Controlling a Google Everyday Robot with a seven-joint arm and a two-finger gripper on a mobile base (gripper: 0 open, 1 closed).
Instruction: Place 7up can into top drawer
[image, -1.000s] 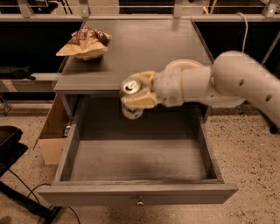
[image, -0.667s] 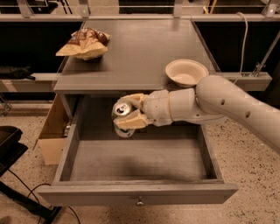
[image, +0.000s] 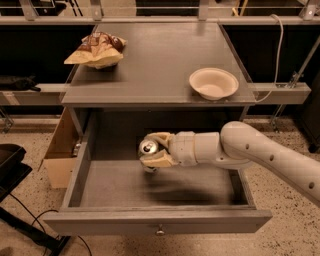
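7up can (image: 148, 146) clamped in jaws, over open top drawer (image: 159, 220).

Speckled floor (image: 35, 137); grey table (image: 155, 65); perhaps cardboard box (image: 59, 150).

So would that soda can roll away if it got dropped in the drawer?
Probably, if it lands sideways: the 7up can is round. The walls of the top drawer should stop it. Its shiny metal looks slippery, yet the gripper grips it over the drawer, fingers shut.
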